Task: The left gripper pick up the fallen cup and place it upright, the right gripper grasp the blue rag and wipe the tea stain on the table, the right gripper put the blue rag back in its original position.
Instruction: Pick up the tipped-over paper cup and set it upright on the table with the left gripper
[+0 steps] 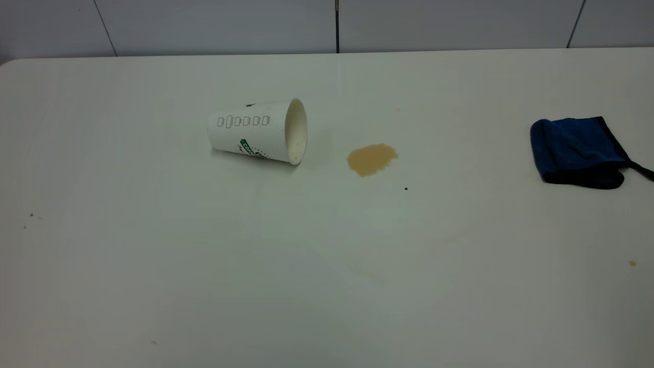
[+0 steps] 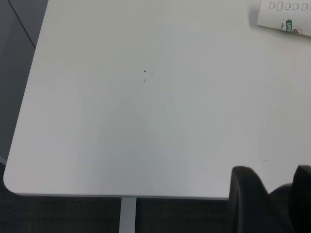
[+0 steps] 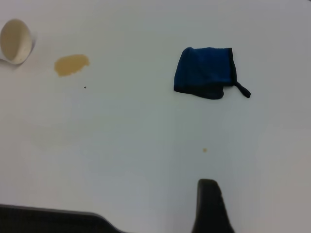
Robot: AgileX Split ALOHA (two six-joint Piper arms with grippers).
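Note:
The cup (image 1: pixel 255 132) lies on its side on the white table (image 1: pixel 327 286), mouth toward the tea stain (image 1: pixel 371 159), a light brown blotch a short way to its right. At the far right lies the folded blue rag (image 1: pixel 577 151), its black loop tab pointing right. Neither arm shows in the exterior view. In the left wrist view my left gripper (image 2: pixel 274 177) hovers open and empty over the table's near edge, far from the cup (image 2: pixel 284 17). Two black parts of my right gripper (image 3: pixel 209 204) show, well short of the rag (image 3: pixel 204 73), stain (image 3: pixel 71 64) and cup (image 3: pixel 15 41).
A tiny black dot (image 1: pixel 406 188) sits just below the stain, and a small brown speck (image 1: pixel 632 263) lies near the rag's side. The table's rounded corner (image 2: pixel 14 187) drops to dark floor. A grey panelled wall (image 1: pixel 204 25) runs behind the table.

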